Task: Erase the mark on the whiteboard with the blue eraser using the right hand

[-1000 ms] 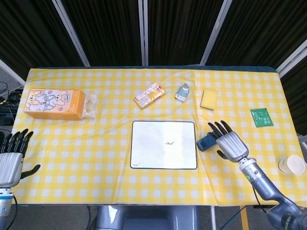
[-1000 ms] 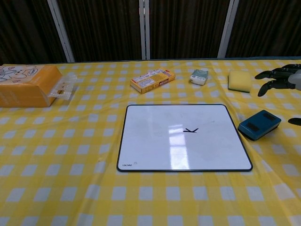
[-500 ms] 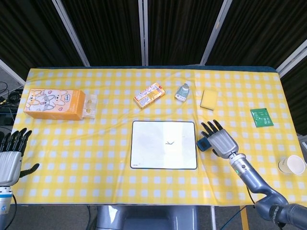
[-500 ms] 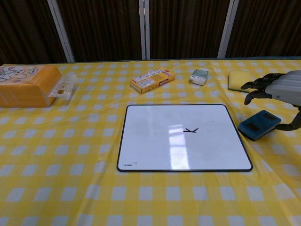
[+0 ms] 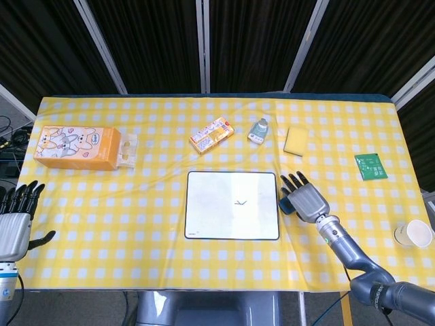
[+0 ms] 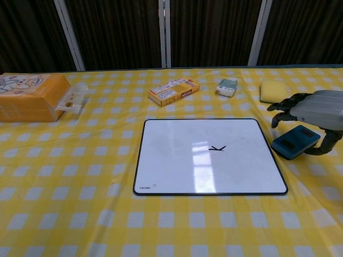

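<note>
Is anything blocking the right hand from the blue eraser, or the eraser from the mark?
Nothing visible. The right hand hovers directly over the blue eraser; bare whiteboard lies between it and the mark.

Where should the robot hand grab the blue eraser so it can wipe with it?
Probably from above, across its two long sides. The blue eraser lies flat on the tablecloth just right of the whiteboard, so only its top and edges are free. The right hand hovers over it with fingers apart, thumb on the near side. Gripping the long sides would leave the flat underside free to rub the mark.
</note>
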Tool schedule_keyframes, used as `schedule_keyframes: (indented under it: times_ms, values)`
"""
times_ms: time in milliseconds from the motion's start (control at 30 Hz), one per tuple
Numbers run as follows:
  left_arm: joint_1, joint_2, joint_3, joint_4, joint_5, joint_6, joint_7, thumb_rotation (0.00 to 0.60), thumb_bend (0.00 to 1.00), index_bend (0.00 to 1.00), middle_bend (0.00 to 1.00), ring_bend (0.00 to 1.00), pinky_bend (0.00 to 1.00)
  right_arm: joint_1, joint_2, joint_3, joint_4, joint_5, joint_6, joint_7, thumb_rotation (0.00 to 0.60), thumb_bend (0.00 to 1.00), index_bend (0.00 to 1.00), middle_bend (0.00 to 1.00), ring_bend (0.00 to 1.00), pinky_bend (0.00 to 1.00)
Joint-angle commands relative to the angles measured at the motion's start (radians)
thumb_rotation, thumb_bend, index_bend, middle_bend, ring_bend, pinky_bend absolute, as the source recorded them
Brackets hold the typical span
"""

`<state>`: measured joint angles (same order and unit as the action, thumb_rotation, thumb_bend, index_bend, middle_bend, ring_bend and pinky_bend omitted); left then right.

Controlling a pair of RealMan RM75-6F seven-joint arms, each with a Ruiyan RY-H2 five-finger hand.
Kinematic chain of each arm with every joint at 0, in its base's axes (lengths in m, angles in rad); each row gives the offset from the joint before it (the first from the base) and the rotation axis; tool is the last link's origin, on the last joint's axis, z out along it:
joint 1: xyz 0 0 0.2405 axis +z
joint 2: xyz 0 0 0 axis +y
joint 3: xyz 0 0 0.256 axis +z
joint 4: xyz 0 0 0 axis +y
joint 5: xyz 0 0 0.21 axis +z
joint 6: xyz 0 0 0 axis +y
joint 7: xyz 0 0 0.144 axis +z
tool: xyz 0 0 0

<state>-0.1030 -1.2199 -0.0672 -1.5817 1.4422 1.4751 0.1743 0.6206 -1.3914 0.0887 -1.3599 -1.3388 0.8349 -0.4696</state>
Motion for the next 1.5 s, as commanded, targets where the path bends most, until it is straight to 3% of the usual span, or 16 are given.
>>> schedule_keyframes:
  times_ms: [33,1100,1233,1300,1367,1433,1500]
  values:
    - [-0.001,0.000,0.000,0.001,-0.002,-0.001,-0.001,0.600,0.01,0.00,0.00,0.00,0.00,0.005,-0.006,-0.003,0.003,0.011,-0.001,-0.009,0.600,0.19,0.25,0.02,0.00,0.01]
    - [-0.006,-0.002,0.001,0.002,-0.007,-0.008,-0.003,0.600,0.00,0.00,0.00,0.00,0.00,0.023,-0.060,-0.038,0.046,0.044,0.030,-0.025,0.600,0.20,0.37,0.11,0.01,0.05]
    - [-0.006,0.001,0.000,0.001,-0.009,-0.007,-0.007,0.600,0.00,0.00,0.00,0.00,0.00,0.022,-0.072,-0.039,0.060,0.031,0.041,0.002,0.600,0.22,0.51,0.27,0.16,0.16]
    - [-0.006,0.002,-0.001,-0.001,-0.009,-0.007,-0.010,0.600,0.00,0.00,0.00,0.00,0.00,0.021,-0.078,-0.039,0.065,0.023,0.047,0.023,0.600,0.25,0.61,0.39,0.29,0.29]
    - [-0.006,0.003,0.000,-0.001,-0.008,-0.007,-0.012,0.600,0.00,0.00,0.00,0.00,0.00,0.018,-0.086,-0.041,0.075,0.005,0.062,0.051,0.600,0.33,0.73,0.54,0.47,0.50]
    - [-0.007,0.003,0.001,-0.002,-0.006,-0.007,-0.012,0.600,0.00,0.00,0.00,0.00,0.00,0.011,-0.094,-0.044,0.083,-0.035,0.094,0.111,0.600,0.38,0.79,0.63,0.58,0.62]
    - [-0.006,0.003,0.002,-0.002,-0.005,-0.007,-0.014,0.600,0.00,0.00,0.00,0.00,0.00,0.009,-0.095,-0.046,0.091,-0.061,0.111,0.159,0.600,0.41,0.82,0.67,0.64,0.67]
